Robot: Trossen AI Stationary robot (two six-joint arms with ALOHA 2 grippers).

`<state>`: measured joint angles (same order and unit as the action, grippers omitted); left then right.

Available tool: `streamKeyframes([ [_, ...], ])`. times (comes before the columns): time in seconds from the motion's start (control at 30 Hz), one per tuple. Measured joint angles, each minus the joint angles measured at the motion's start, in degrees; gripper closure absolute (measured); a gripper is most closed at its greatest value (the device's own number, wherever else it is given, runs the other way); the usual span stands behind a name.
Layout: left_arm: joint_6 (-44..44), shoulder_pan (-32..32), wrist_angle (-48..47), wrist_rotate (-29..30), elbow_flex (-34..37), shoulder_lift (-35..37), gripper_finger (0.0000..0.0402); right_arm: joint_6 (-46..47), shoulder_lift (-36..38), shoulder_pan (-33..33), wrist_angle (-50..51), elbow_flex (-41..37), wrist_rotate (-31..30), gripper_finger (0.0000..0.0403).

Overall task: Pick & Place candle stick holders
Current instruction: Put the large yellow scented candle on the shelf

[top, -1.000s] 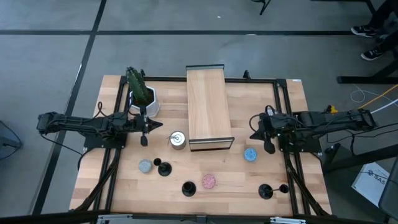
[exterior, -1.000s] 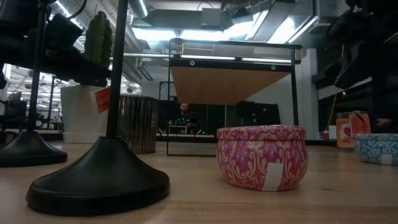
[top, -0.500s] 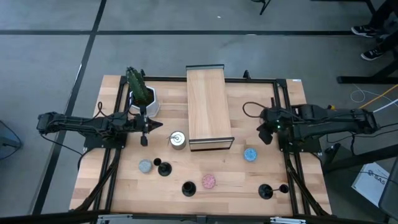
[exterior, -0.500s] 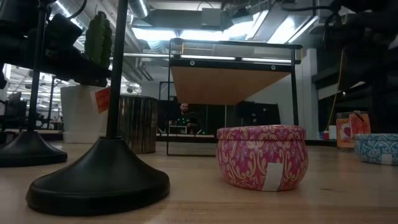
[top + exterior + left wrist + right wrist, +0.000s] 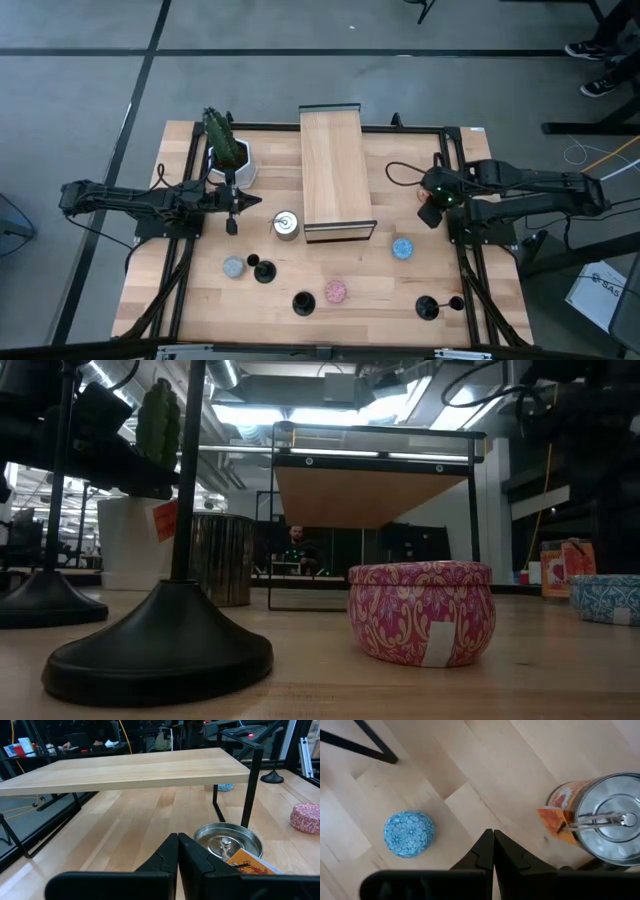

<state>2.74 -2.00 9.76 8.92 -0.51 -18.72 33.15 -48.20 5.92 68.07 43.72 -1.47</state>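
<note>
Three black candle stick holders stand upright on their round bases near the table's front: one (image 5: 263,270) beside a grey disc, one (image 5: 303,303) at the front middle, one (image 5: 427,307) at the front right. Two of them show close up in the low view (image 5: 160,650), (image 5: 45,600). My left gripper (image 5: 232,224) is shut and empty, to the left of a metal tin (image 5: 286,225), which also shows in the left wrist view (image 5: 227,842). My right gripper (image 5: 430,216) is shut and empty. It points down over the table's right side, between a blue tin (image 5: 409,833) and a metal tin with an orange label (image 5: 602,820).
A wooden riser shelf (image 5: 337,175) on black legs stands at the middle back. A cactus in a white pot (image 5: 226,152) is at the back left. Grey (image 5: 233,266), pink (image 5: 336,291) and blue (image 5: 403,248) tins lie among the holders. Black frame rails (image 5: 462,270) run along both sides.
My right gripper has gone toward the table's far edge, still shut, away from the blue tin. In the low view the right arm still shows at the top right. The left arm and the holders have kept still.
</note>
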Motion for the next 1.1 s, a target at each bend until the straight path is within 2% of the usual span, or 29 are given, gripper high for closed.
streamKeyframes([
  [0.37, 0.0, 0.0, 0.0, 0.0, 0.0, 0.0, 0.0398, -3.5, -5.1, 8.6, -1.4, 0.0, 0.0, 0.0391],
  [0.57, 0.0, 0.0, 0.0, 0.0, 0.0, 0.0, 0.0398, -3.3, -7.2, 9.1, -3.3, 0.0, 0.0, 0.0391],
  [0.77, 0.0, 0.0, 0.0, 0.0, 0.0, 0.0, 0.0398, 1.0, -8.5, 8.3, -4.2, 0.0, 0.4, 0.0389],
  [0.9, 0.0, 0.0, 0.0, 0.0, 0.0, 0.0, 0.0398, 2.8, -9.5, 7.6, -6.1, 0.0, 1.9, 0.0368],
  [1.1, 0.0, 0.0, 0.0, 0.0, 0.0, 0.0, 0.0398, 5.0, -10.7, 7.2, -9.6, 0.0, 1.7, 0.0298],
])
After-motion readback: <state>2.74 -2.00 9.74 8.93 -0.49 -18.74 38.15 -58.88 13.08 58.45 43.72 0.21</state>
